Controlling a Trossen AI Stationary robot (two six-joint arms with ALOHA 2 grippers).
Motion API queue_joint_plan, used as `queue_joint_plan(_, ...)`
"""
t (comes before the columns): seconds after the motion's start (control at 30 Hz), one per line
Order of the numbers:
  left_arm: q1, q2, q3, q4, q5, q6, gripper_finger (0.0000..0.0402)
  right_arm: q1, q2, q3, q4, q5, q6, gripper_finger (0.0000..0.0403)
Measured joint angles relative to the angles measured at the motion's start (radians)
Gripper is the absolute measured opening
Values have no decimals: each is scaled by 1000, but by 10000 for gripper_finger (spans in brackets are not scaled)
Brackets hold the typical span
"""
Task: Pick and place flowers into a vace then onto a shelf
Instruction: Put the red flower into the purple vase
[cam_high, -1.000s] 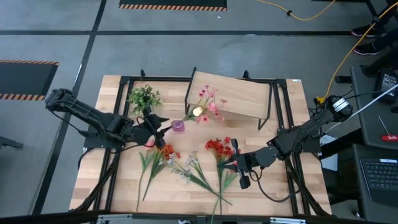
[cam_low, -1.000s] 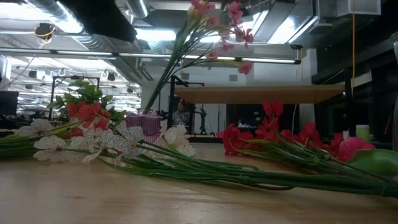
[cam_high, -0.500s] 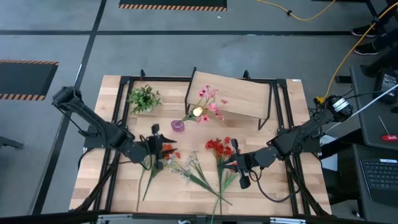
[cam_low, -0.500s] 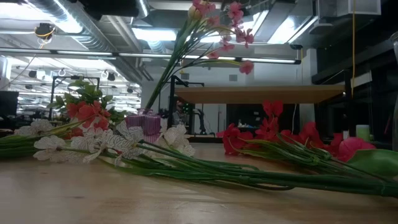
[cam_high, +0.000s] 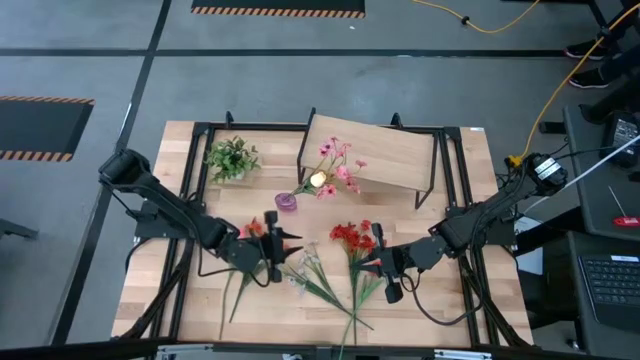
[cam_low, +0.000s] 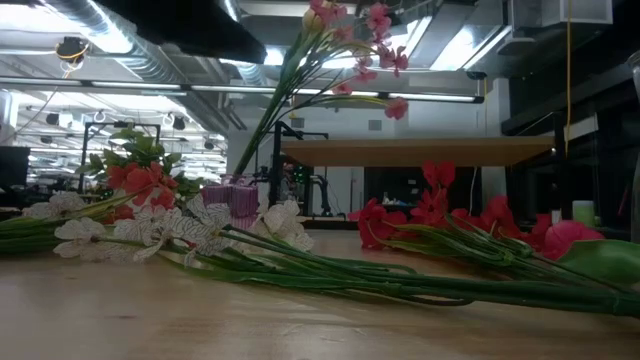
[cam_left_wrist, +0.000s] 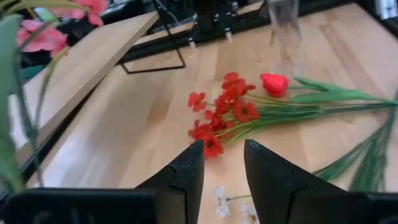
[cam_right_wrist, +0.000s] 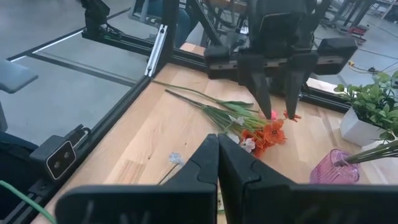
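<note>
Left gripper (cam_high: 276, 245), fingers apart and empty, hovers over the orange flowers (cam_high: 262, 234) lying left of table centre. Right gripper (cam_high: 377, 258), fingers together, hovers beside red flowers (cam_high: 350, 236).

Left gripper (cam_high: 274, 245) fingers parted mid-table; right gripper (cam_high: 378, 262) fingers pressed together.
</note>
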Motion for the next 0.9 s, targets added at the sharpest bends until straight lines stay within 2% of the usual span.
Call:
queue_joint_plan(0.13, 4, -30, 3, 2, 61, 6, 106, -11, 0, 0, -4, -1, -13, 4)
queue_joint_plan(0.2, 5, -47, 3, 3, 79, 0, 106, -24, -4, 16, -61, 0, -47, 4)
queue_joint_plan(0.37, 47, -78, 3, 35, 203, -8, 106, -96, -8, 149, -375, -11, -32, 4)
queue_joint_plan(0.5, 97, -79, 3, 51, 294, 29, 106, -161, -8, 230, -531, -98, -33, 4)
queue_joint_plan(0.57, 114, -79, 3, 52, 299, 59, 106, -179, -8, 260, -578, -135, -65, 4)
queue_joint_plan(0.73, 138, -79, 3, 49, 291, 76, 106, -189, -8, 289, -648, -141, -145, 4)
queue_joint_plan(0.9, 128, -79, 3, 47, 292, 72, 106, -189, -8, 290, -701, -157, -157, 4)
